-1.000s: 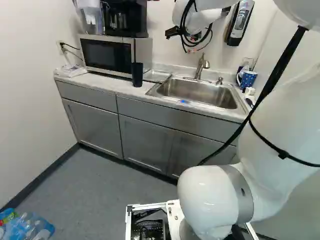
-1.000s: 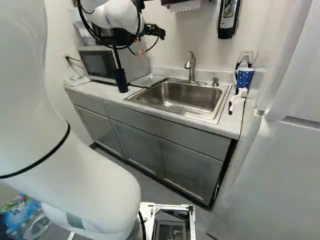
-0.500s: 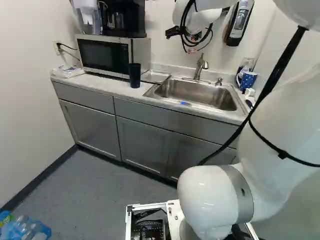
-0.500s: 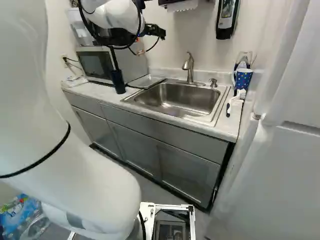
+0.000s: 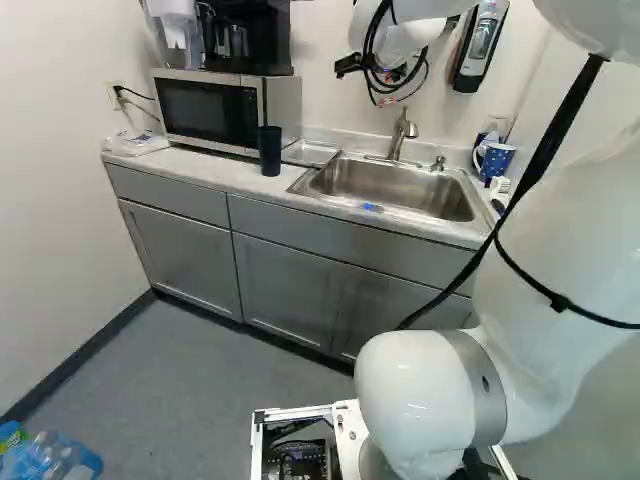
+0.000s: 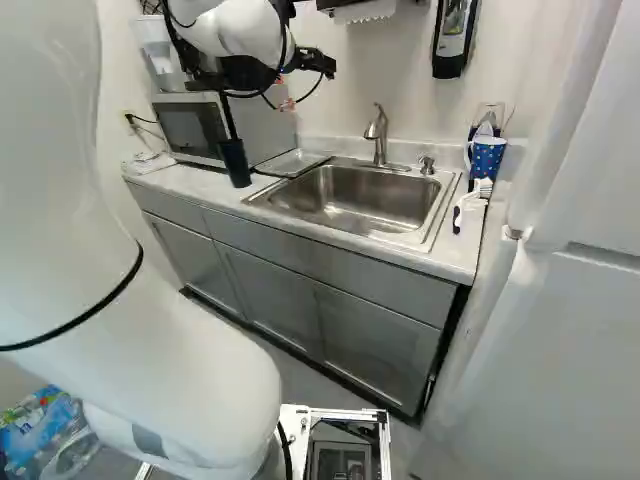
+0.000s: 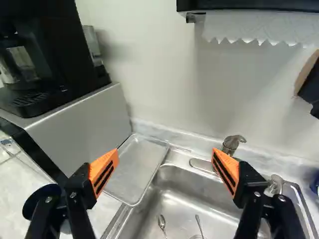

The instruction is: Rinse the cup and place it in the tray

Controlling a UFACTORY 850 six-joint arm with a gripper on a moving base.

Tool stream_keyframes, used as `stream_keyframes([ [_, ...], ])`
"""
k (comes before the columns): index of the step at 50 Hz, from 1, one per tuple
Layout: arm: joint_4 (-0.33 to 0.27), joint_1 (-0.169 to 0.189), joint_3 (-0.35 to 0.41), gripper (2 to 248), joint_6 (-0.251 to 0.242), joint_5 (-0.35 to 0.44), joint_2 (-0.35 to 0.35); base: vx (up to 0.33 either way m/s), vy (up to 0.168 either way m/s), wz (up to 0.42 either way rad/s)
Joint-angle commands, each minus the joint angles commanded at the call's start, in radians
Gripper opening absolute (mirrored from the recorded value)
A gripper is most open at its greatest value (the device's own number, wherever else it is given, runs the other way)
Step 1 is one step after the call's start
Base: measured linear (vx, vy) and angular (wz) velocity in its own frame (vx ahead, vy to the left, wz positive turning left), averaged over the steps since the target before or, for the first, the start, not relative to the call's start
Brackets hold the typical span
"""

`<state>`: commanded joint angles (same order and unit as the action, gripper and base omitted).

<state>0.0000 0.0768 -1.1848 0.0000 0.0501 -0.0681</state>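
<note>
Black and orange parts of my gripper point(image 6: 262, 76) hang above the counter in the right base view. Seen from the wrist, the gripper point(image 7: 165, 162) has its orange-padded fingers wide apart with nothing between them. A tall dark cup point(image 5: 270, 150) stands upright on the counter, left of the sink point(image 5: 395, 187) and in front of the microwave. In the wrist view the cup point(image 7: 31, 201) lies below and partly behind one finger, outside the gap. The shallow metal tray point(image 7: 138, 167) rests between microwave and sink, ahead of the fingers; nothing shows in it. The faucet point(image 6: 378, 135) rises behind the basin.
A microwave point(image 5: 208, 112) carries a black coffee maker point(image 7: 40, 59). At the sink's far side are a blue dotted mug point(image 6: 487, 157) and a white brush point(image 6: 472, 203). Spoons point(image 7: 162, 222) lie in the basin. A soap dispenser point(image 5: 482, 45) and a paper towel holder point(image 7: 249, 6) hang on the wall.
The base has moved slightly, shifting the scene a little to the left in both base views. Since then my arm has shifted slightly to the right. The cup stays put on the counter.
</note>
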Motion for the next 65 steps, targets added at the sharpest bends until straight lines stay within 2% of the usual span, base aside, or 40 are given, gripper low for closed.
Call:
stream_keyframes([
  [36, 0.000, 0.067, -0.103, 247, 0.000, -0.105, 0.105, 0.000, 0.000, 0.000],
  [65, 0.000, 0.100, -0.185, 247, 0.000, -0.180, 0.183, 0.000, 0.000, 0.000],
])
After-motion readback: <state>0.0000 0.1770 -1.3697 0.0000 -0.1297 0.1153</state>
